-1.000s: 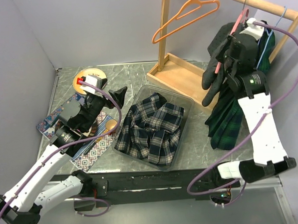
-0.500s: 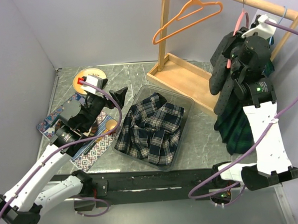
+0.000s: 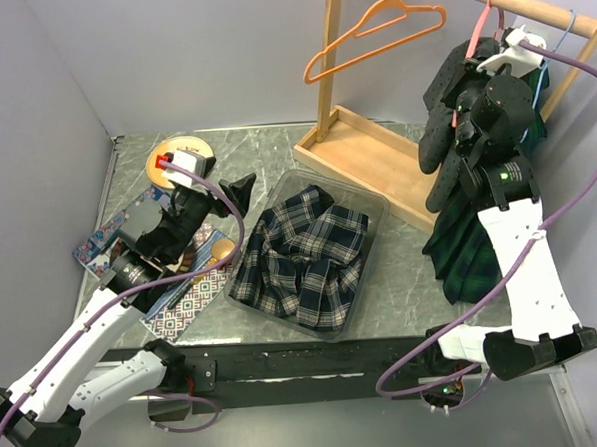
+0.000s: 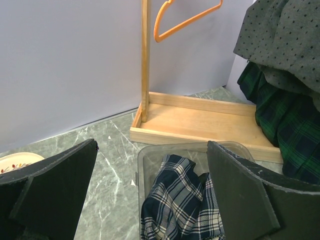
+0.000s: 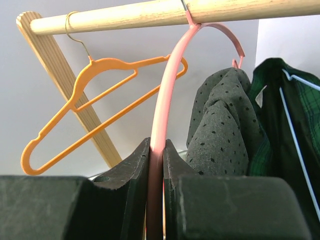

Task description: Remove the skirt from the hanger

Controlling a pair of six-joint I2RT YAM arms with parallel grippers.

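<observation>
A pink hanger (image 5: 165,100) hooks over the wooden rail (image 5: 125,15) and carries a grey dotted skirt (image 5: 220,135). My right gripper (image 5: 156,147) is shut on the hanger's left arm, well below the hook. In the top view the right gripper (image 3: 473,104) is high at the rack, with the grey skirt (image 3: 442,126) draped on its left and the pink hanger (image 3: 484,25) above it. My left gripper (image 3: 232,187) is open and empty near the bin's left side. In its wrist view its gripper (image 4: 151,145) looks over the bin, and the grey skirt (image 4: 285,35) shows at top right.
A green plaid skirt (image 3: 470,245) hangs on a blue hanger (image 3: 561,37) right of the pink one. An empty orange hanger (image 3: 369,35) hangs further left. A clear bin (image 3: 377,194) holds a navy plaid skirt (image 3: 300,258). The rack's wooden base (image 3: 365,150) lies behind it. A plate (image 3: 180,155) and patterned mats (image 3: 182,300) lie at left.
My right gripper, shut on the pink hanger, has risen toward the rail, moving right then slightly back left. The grey skirt swung with it. The left arm has not moved.
</observation>
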